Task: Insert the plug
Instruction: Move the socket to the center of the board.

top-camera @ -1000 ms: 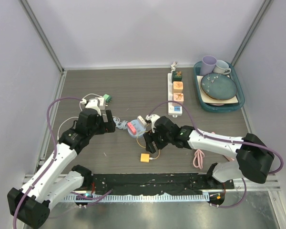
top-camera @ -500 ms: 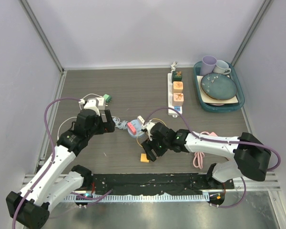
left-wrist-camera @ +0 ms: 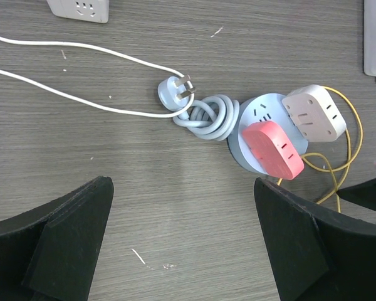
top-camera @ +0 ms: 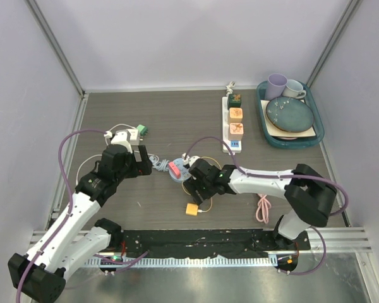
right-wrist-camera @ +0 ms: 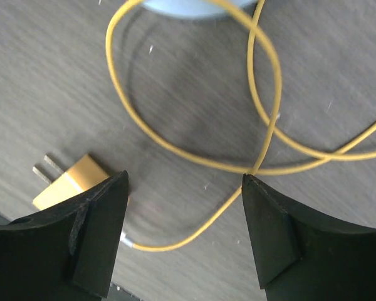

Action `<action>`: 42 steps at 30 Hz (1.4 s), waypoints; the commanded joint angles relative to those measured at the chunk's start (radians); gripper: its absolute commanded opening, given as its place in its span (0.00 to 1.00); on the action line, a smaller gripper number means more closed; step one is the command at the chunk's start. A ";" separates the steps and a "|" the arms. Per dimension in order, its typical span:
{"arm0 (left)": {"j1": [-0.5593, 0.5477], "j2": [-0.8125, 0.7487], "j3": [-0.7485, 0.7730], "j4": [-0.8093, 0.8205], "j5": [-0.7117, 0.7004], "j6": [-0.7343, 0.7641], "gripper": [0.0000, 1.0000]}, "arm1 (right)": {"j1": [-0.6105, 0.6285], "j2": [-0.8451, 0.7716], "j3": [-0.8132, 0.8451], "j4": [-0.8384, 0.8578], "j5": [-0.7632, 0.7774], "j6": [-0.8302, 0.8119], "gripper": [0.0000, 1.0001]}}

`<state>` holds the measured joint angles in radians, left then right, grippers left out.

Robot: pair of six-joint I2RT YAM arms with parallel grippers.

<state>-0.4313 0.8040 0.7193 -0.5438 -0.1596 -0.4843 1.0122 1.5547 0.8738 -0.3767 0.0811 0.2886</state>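
Note:
A yellow plug point(top-camera: 191, 209) point(right-wrist-camera: 69, 182) lies flat on the table, prongs pointing away, and its yellow cable point(right-wrist-camera: 194, 150) loops up toward a round light-blue socket point(top-camera: 177, 175) point(left-wrist-camera: 257, 119). A pink adapter point(left-wrist-camera: 272, 149) and a white adapter point(left-wrist-camera: 313, 113) sit on that socket. A pale blue plug point(left-wrist-camera: 175, 91) with a knotted cord lies just left of it. My right gripper point(top-camera: 201, 192) point(right-wrist-camera: 183, 179) hovers open over the cable loop, with the yellow plug beside its left finger. Left of the socket, my left gripper point(top-camera: 148, 163) point(left-wrist-camera: 180, 182) stands wide open with nothing in it.
A white power strip point(top-camera: 232, 123) with orange cube adapters lies at the back. A teal tray point(top-camera: 290, 140) with a plate and mugs stands back right. A pink cable point(top-camera: 262, 208) lies front right. A white socket block point(top-camera: 129, 132) with a green plug sits at the left.
My right arm has lowered its gripper over the yellow cable beside the yellow plug. The left arm has not moved.

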 commanded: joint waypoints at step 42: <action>0.039 -0.345 -0.024 0.013 -0.279 -0.025 1.00 | -0.312 -0.185 0.173 -0.299 0.051 0.099 0.83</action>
<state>-0.3977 0.4763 0.6968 -0.5591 -0.4408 -0.5003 0.8040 1.4799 1.1751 -0.5167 0.0814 0.2497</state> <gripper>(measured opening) 0.996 0.825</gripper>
